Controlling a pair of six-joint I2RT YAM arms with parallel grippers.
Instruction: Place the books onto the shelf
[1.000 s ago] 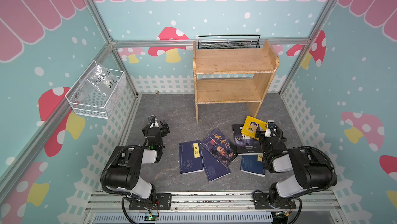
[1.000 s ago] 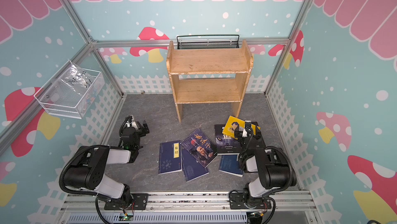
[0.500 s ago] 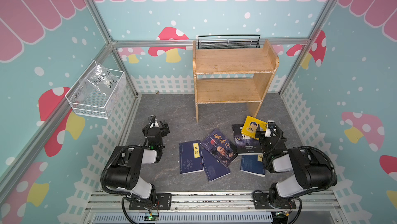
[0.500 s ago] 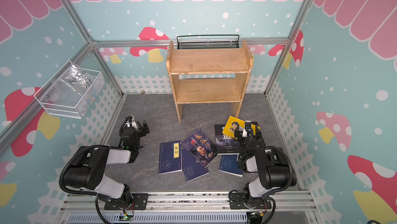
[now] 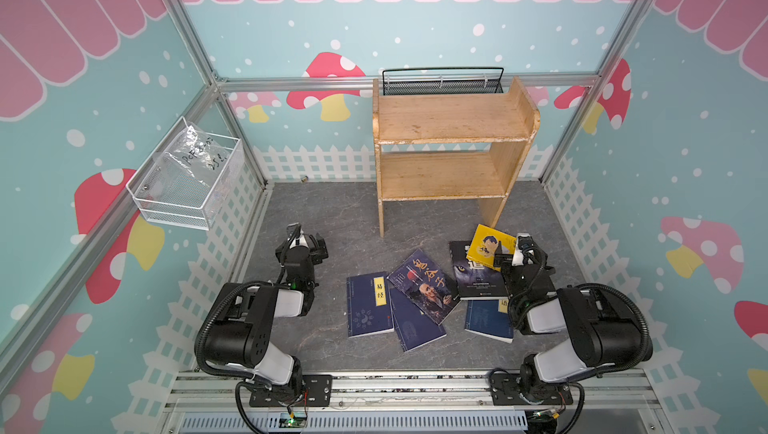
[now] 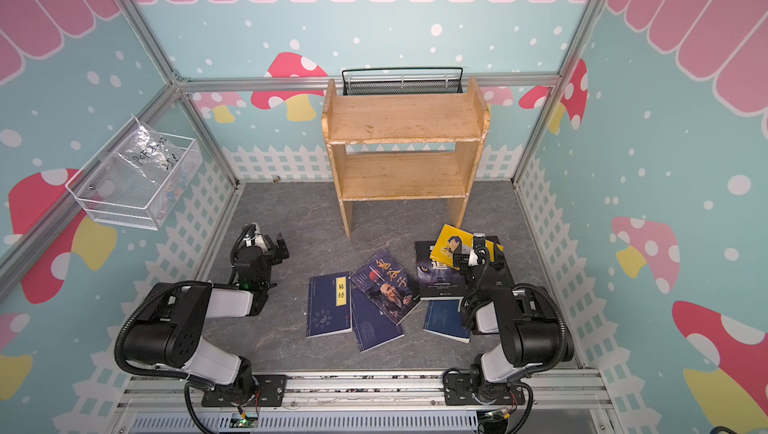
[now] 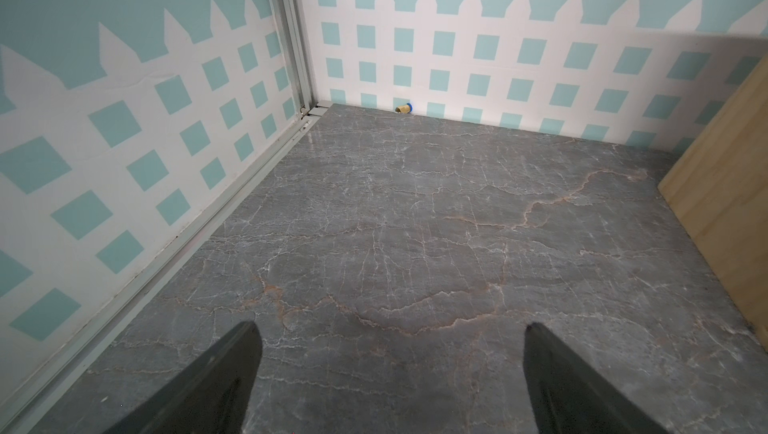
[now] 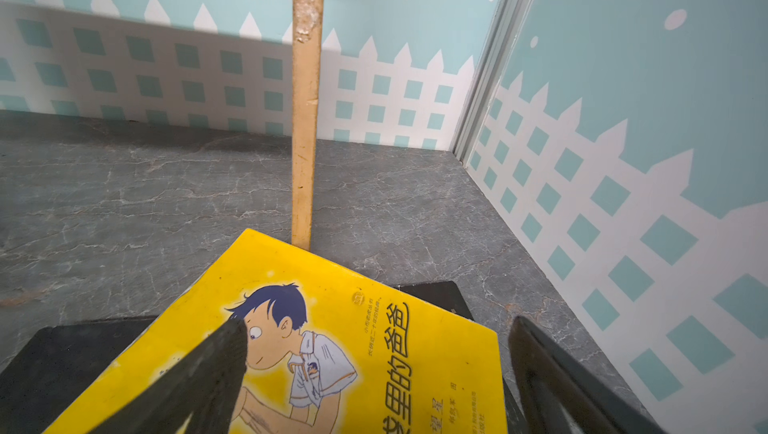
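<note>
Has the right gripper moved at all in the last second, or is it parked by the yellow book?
No. In a top view the right gripper sits at the yellow book exactly where it was, no nearer the shelf.

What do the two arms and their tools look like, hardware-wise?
Both alike: left arm and right arm have bulky black joint housings, white link covers, and a black corrugated cable loop each. Left tool and right tool: black tapered fingers. No markings legible.
</note>
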